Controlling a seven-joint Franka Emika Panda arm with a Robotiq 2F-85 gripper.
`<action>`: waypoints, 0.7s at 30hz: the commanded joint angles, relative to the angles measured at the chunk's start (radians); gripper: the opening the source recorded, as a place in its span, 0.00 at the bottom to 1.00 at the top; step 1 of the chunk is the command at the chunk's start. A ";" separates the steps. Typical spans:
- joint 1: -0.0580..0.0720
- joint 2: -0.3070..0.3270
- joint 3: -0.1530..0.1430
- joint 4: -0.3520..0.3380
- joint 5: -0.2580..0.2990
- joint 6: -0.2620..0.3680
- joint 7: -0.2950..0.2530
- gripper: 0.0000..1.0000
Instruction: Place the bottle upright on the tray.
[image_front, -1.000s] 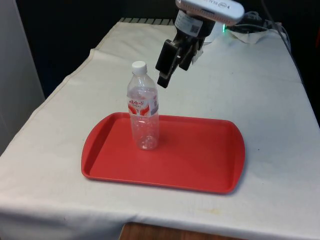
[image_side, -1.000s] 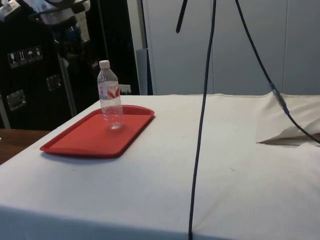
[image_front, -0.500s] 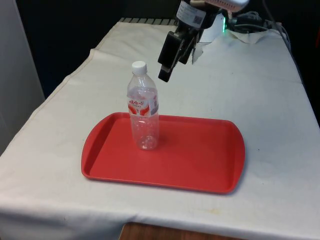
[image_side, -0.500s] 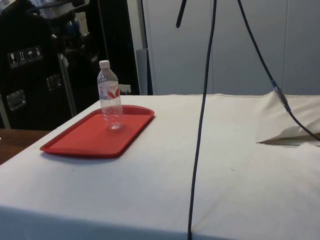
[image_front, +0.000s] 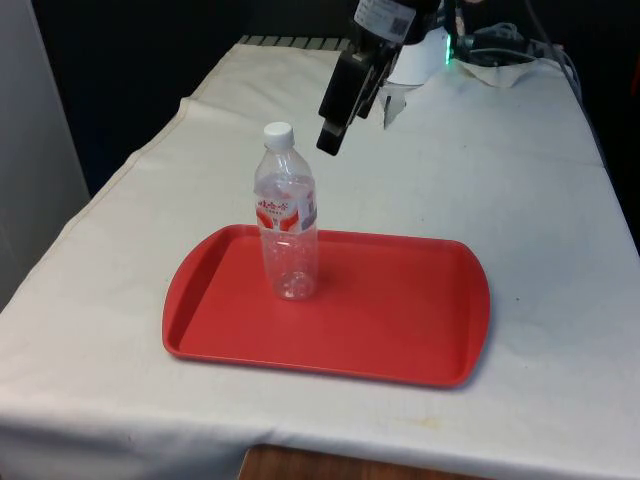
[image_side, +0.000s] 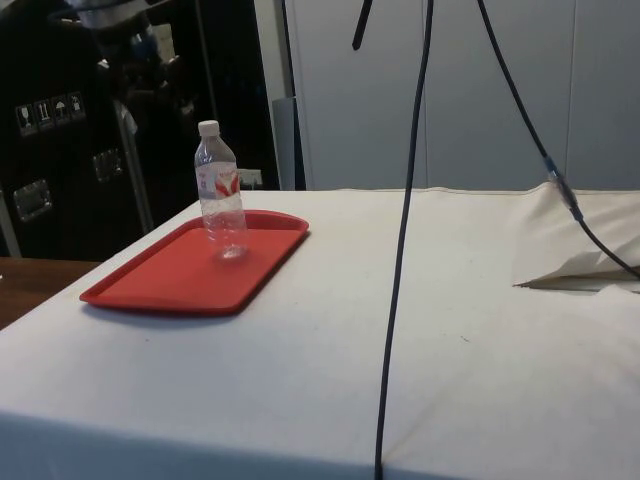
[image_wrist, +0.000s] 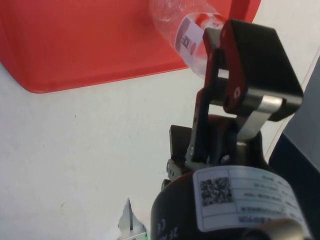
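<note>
Bottle, front view: clear plastic water bottle (image_front: 287, 222) with a white cap and a red-and-white label, standing upright on the flat red plastic tray (image_front: 400, 320), toward the front view's left part of the tray floor, nothing touching it.
Tray, front view: lies flat on the white tablecloth (image_front: 520, 180), all rims on the cloth.
Gripper, front view: black two-finger gripper (image_front: 332, 140) hangs in the air above and beyond the bottle, on the front view's right of the cap, clear of it. Fingers look close together from this angle, with nothing between them, but the gripper is fully open.
Bottle, side view: bottle (image_side: 221, 195) upright, base on the tray (image_side: 170, 285) floor near the far rim, no lean visible.
Cable, side view: a dark cable (image_side: 400, 240) hangs in front of the camera, well apart from the tray.
Wrist view: bottle's labelled body (image_wrist: 192, 35) seen beyond a finger (image_wrist: 250, 60), tray (image_wrist: 75, 45) beneath it; fingers carry nothing.
Progress, judgement: placement looks done, since the bottle stands on its own on the tray. What is left appears to be only taking the arm clear without brushing the cap.
</note>
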 joint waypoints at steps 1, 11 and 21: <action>-0.001 -0.006 0.003 -0.004 -0.001 0.014 -0.011 1.00; 0.000 -0.010 0.003 0.002 -0.011 0.016 -0.065 1.00; 0.001 -0.026 0.004 -0.001 -0.025 0.015 -0.114 1.00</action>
